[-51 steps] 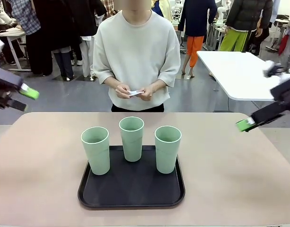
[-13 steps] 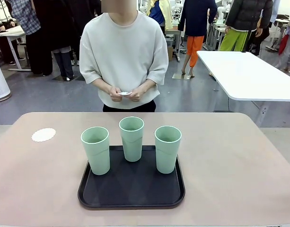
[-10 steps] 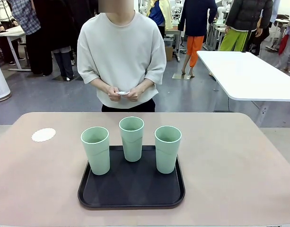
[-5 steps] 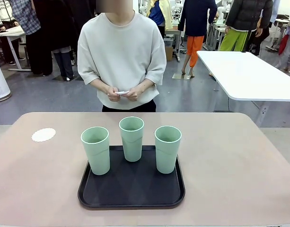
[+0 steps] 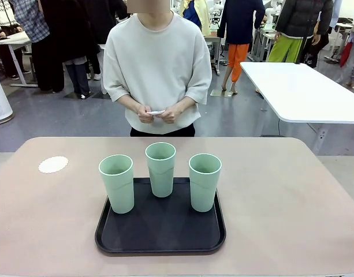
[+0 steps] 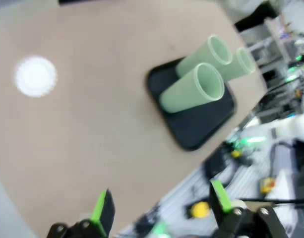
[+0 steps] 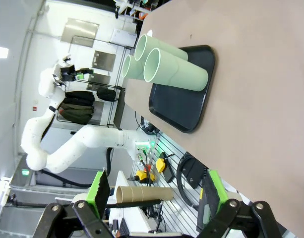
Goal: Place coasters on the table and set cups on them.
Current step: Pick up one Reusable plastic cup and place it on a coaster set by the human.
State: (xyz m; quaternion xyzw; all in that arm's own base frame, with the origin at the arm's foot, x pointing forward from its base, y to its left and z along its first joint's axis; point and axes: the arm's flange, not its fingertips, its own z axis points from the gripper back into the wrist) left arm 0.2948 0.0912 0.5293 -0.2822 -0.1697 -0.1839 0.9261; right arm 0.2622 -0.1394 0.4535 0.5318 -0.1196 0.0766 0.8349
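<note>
Three mint-green cups (image 5: 116,183) (image 5: 160,169) (image 5: 204,182) stand upright on a black tray (image 5: 160,228) in the middle of the tan table (image 5: 292,208). One white scalloped coaster (image 5: 53,164) lies flat on the table at the far left. The person behind the table holds another white coaster (image 5: 156,112) in both hands. My left gripper (image 6: 159,210) is open, high above the table, with the coaster (image 6: 35,76) and cups (image 6: 191,88) below it. My right gripper (image 7: 154,198) is open, off the table's side, with the cups (image 7: 174,72) farther off.
A white rectangular table (image 5: 298,89) stands behind at the right. Several people stand in the background. The left arm (image 7: 72,139) shows in the right wrist view beyond the tray (image 7: 184,104).
A coaster now lies at the table's far left and both arms have pulled out of the front view. Over the last second the person shifted slightly right.
</note>
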